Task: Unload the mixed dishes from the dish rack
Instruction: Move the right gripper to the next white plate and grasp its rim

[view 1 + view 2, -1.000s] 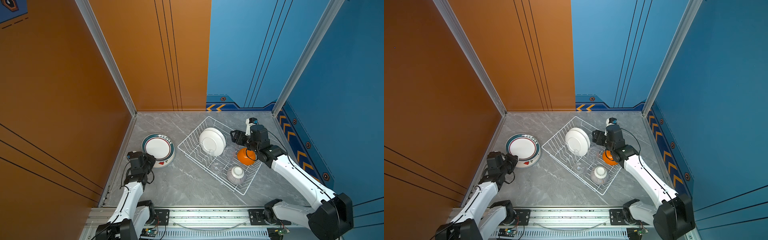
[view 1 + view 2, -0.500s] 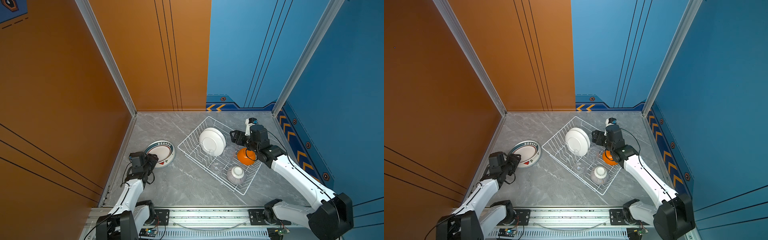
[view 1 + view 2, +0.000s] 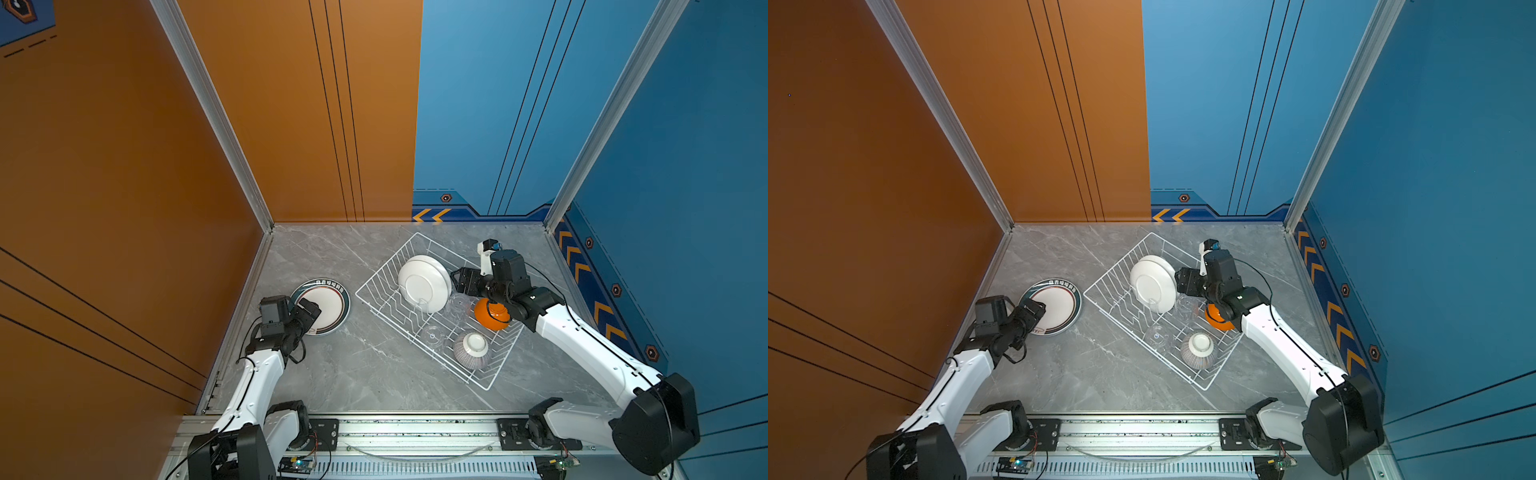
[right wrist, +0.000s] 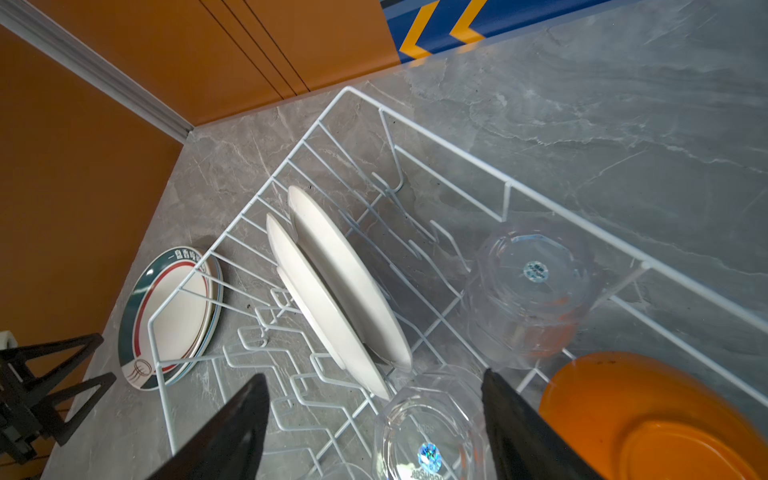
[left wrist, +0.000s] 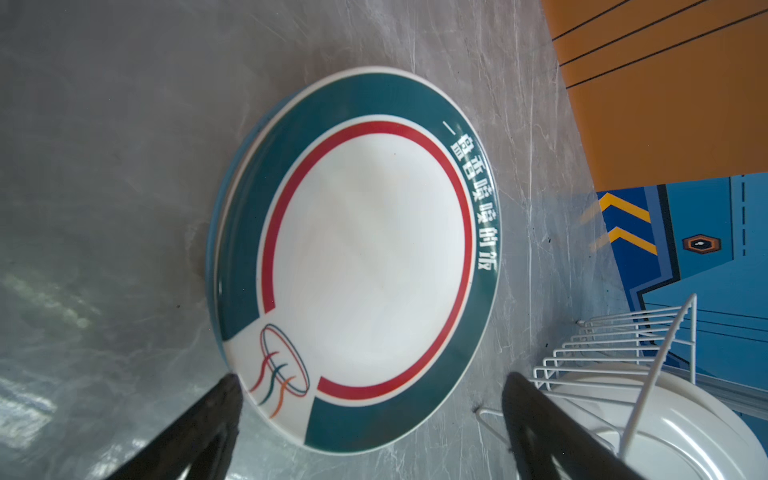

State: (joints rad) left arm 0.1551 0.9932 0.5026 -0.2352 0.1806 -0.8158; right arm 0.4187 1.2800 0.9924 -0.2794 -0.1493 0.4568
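Grey marbled tabletop [image 3: 357,374], inside a booth of orange and blue wall panels. I took the white wire dish rack [image 3: 384,299] as my reference; it sat skewed on the tabletop.

Outside the rack, just beside its end nearest the orange wall: teal-ringed plate [image 3: 328,303] [image 5: 365,257], flat and face up, on top of at least one other plate whose rim showed beneath. Left gripper [image 3: 311,311] [image 5: 371,379] sat at that plate's edge, on the side away from the rack. Its fingers stood wide apart, either side of the rim, clamping nothing.

Inside the rack:
- Two white-backed plates [image 3: 424,284] [image 4: 332,291] stood on edge between the prongs.
- Clear glass tumblers [image 3: 457,305], mouths down, stood beside them; I could make out two for certain.
- Orange bowl [image 3: 492,318] [image 4: 665,415], upside down, lay against the rack's side nearest the blue wall.
- Grey-striped bowl [image 3: 469,351], upside down with its white foot up, sat in the rack's corner nearest the arm bases.

Right gripper [image 3: 462,282] [image 4: 374,376] hovered over the rack's interior, fingers spread. One tumbler [image 4: 432,436] sat below and between them. I saw a clear gap on one side, so no grip.
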